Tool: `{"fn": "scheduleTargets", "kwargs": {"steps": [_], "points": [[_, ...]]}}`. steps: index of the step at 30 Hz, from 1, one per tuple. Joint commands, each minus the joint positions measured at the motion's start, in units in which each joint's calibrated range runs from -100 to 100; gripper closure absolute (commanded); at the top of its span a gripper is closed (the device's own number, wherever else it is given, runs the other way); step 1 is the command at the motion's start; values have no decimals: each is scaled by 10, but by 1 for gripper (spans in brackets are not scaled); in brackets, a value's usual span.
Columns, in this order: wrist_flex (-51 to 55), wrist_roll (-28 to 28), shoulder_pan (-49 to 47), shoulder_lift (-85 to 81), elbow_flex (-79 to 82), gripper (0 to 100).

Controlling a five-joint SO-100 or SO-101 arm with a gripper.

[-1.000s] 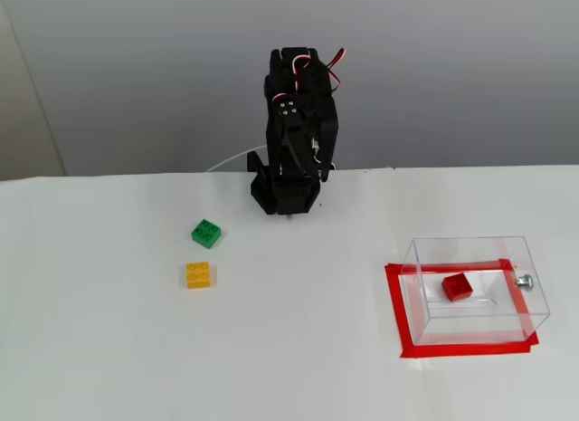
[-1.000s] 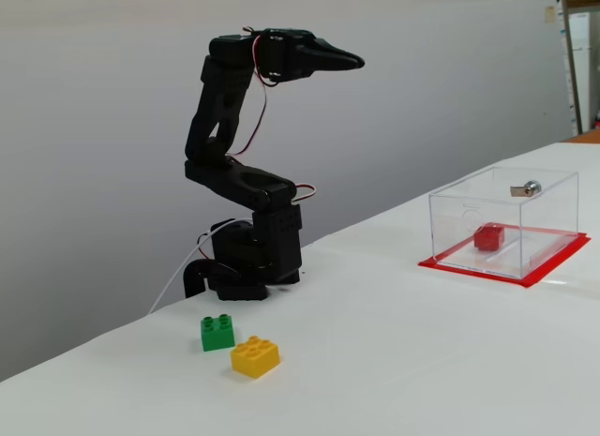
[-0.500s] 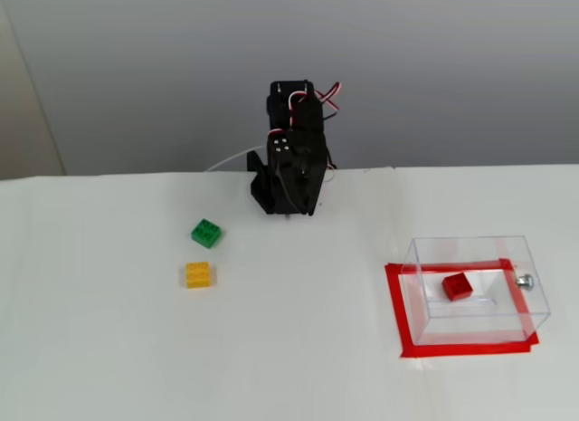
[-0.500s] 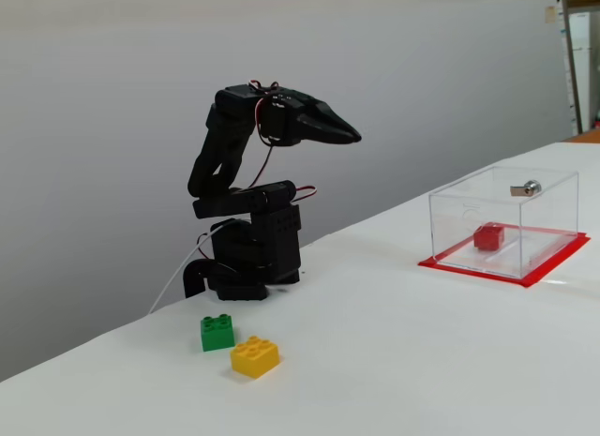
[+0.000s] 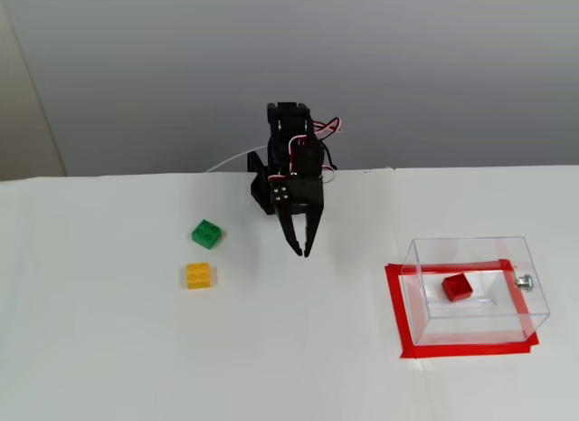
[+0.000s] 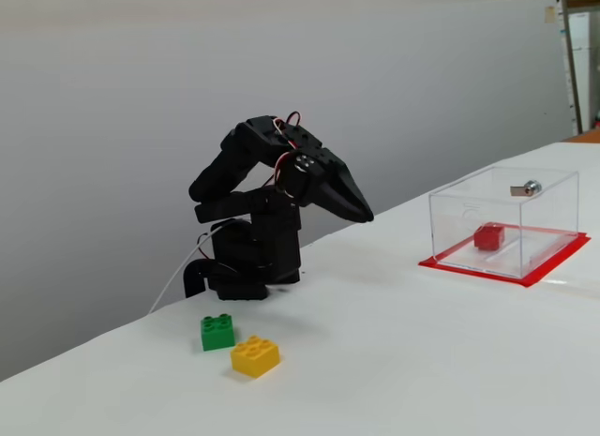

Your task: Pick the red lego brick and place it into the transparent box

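Note:
The red lego brick (image 5: 457, 287) (image 6: 488, 236) lies on the floor inside the transparent box (image 5: 529, 290) (image 6: 459, 220), which stands on a red tape outline at the right in both fixed views. My black gripper (image 5: 301, 251) (image 6: 366, 215) points down and forward from the folded arm, well left of the box and a little above the table. Its fingers are together and hold nothing.
A green brick (image 5: 207, 233) (image 6: 217, 332) and a yellow brick (image 5: 199, 275) (image 6: 255, 355) lie on the white table left of the arm base (image 5: 271, 193) (image 6: 244, 267). A small silver knob (image 5: 524, 281) (image 6: 531, 187) sticks out of the box wall.
The arm has folded down and the gripper has tipped from level to pointing down towards the table. The red brick stays in the box.

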Motion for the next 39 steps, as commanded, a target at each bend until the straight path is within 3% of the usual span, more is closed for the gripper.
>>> {"fn": "scheduleTargets", "kwargs": {"steps": [1, 20, 33, 39], "points": [[-8, 2, 3, -4, 42, 99], [-8, 3, 23, -5, 203, 99], [-1, -2, 28, -5, 204, 99], [121, -3, 11, -5, 167, 99]]}}
